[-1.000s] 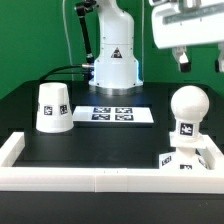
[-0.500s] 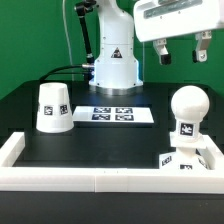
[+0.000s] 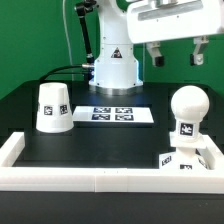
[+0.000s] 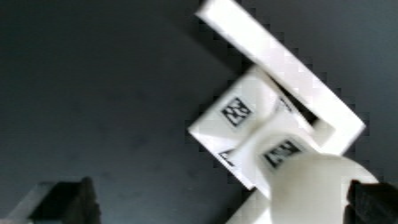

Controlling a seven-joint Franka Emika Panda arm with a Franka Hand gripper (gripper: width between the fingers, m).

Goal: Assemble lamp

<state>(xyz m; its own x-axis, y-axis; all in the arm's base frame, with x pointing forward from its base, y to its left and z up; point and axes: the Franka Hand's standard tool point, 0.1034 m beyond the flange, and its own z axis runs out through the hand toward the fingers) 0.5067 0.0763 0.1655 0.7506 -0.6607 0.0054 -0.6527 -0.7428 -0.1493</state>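
The gripper (image 3: 178,52), open and empty, has moved toward the exterior view's left, high above the bulb (image 3: 187,107) standing in the base (image 3: 190,160), so the shade (image 3: 52,107) seems next.

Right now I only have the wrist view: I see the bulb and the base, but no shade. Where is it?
Observer: The shade stands wide end down on the table, at the exterior view's left, well apart from the bulb.
Operator: Is anything lying between them?
Observer: Only the marker board, flat on the table and set farther back.
Operator: And how is the tool placed over the bulb?
Observer: The tool hangs open, clearly above the bulb, touching nothing.
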